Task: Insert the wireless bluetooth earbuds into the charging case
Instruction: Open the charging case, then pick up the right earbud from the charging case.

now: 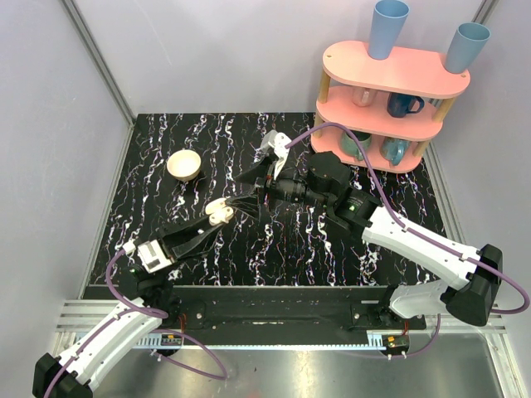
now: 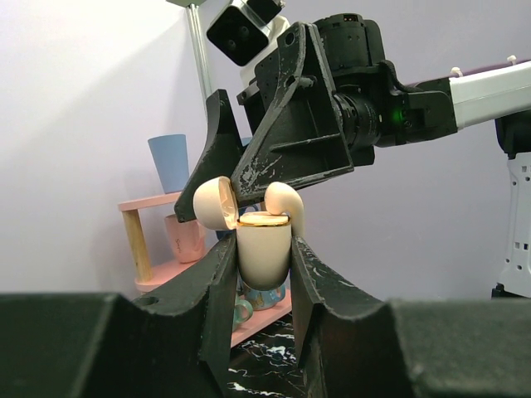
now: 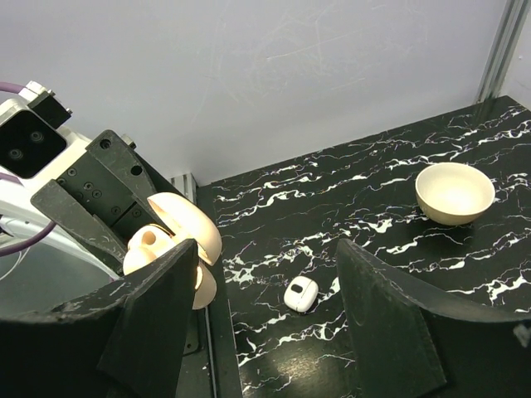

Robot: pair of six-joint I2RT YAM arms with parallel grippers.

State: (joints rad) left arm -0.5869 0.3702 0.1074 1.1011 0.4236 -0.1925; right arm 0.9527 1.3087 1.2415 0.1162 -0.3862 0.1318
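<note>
Cream charging case (image 2: 264, 249) stands upright (lid (image 2: 211, 203) flipped open), one pale earbud (image 2: 282, 199) at its mouth.

You see a cream bowl (image 1: 184, 164) on the black marbled table (image 1: 207, 133); at far right, a pink three-tier shelf (image 1: 415, 70) carries two blue cups (image 1: 388, 26) on top.

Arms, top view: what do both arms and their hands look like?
The left arm and right arm have white shells with black joints. A purple cable loops along each. The left hand and right hand are black, with two wedge-shaped fingers, scuffed on the right one, and a white camera block at the wrist.
</note>
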